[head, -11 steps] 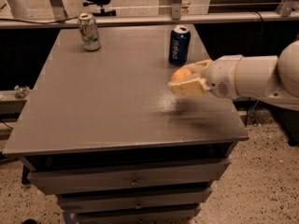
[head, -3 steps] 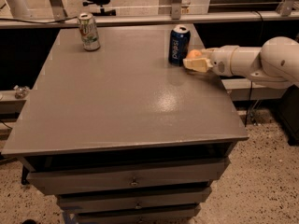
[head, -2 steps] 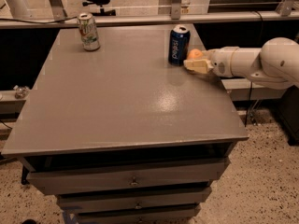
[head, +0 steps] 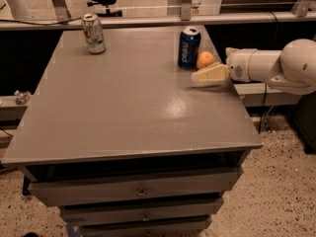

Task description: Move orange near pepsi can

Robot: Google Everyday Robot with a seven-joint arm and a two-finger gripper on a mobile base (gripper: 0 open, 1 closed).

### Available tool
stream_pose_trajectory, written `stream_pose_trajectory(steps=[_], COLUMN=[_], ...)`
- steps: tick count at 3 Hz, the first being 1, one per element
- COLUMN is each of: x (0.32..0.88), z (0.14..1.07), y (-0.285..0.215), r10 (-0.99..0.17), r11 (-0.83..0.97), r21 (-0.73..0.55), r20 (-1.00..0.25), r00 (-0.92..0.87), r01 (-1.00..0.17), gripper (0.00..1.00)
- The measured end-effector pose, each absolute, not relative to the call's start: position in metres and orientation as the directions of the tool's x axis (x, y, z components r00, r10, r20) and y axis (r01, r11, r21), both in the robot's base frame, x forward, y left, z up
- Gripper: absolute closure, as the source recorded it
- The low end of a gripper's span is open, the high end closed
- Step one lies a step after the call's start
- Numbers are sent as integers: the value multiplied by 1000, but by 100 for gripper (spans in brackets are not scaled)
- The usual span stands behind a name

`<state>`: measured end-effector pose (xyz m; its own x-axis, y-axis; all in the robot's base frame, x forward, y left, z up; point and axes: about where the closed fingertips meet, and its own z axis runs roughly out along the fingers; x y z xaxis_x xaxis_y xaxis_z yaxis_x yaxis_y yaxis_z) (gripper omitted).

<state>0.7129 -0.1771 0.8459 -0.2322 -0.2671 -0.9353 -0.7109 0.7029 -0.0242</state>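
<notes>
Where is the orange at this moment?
In the camera view, the orange is at the far right of the table, just right of the pepsi can; the gripper is low beside it on the near side.

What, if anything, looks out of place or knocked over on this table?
Nothing stands out. The pepsi can and the green-and-white can both stand upright, the orange sits on the table close beside the pepsi can, and the end effector is next to the orange.

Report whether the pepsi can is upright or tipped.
Upright: the pepsi can stands on its base, silver top up, orange beside it. The gripper is low over the table, by the orange.
</notes>
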Motion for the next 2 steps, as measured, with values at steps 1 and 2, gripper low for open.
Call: stream_pose_trajectory(steps=[1,2], x=[689,650], z=[867,896], y=[-195,-218], r10=[-262,-281], r11=[702,683], r21=[-36,-68], r20=[-942,-944], r00=[-211,-175], r01=[-712,-727], gripper=[0,0])
